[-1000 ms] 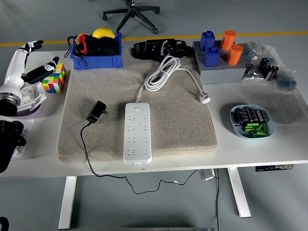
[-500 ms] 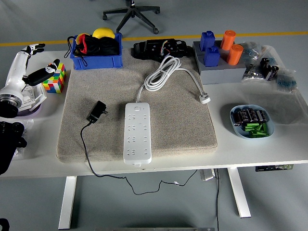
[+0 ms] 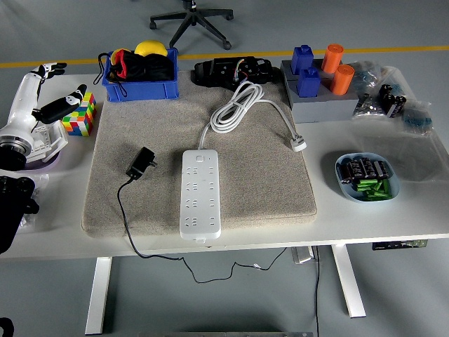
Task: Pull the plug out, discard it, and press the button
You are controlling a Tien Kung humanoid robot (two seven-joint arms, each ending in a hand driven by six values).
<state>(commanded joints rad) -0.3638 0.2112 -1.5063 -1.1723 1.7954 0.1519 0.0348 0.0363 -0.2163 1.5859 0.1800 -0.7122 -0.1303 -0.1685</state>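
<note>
On the beige felt mat (image 3: 266, 182) covering mid-table: one white rectangular power strip (image 3: 200, 193), long axis running near-to-far, no plug in any socket. Its one white cable is coiled (image 3: 235, 109) toward the far edge of the mat and ends in one white plug (image 3: 299, 144) at the mat's right edge. One black plug adapter (image 3: 142, 163) lies loose on the mat just left of the strip, not touching it; its black cord (image 3: 123, 214) runs off the mat's near edge and hangs below the white table (image 3: 379, 217).

Other counts: one blue plastic bin (image 3: 139, 74) with mixed items at far left, one multicolour puzzle cube (image 3: 80, 116) left of the mat, two blue blocks (image 3: 304, 69) and two orange cylinders (image 3: 337, 67) on one grey tray (image 3: 319, 107), one light-blue bowl (image 3: 367, 177) of batteries at right.

Left hand (image 3: 43, 95), white with black fingertips, is raised at the far-left table edge, fingers spread and slack, gripping nothing; one fingertip sits just beside the cube. Black adapter is well apart from that hand, to its right and nearer the camera. Right hand isn't visible.
</note>
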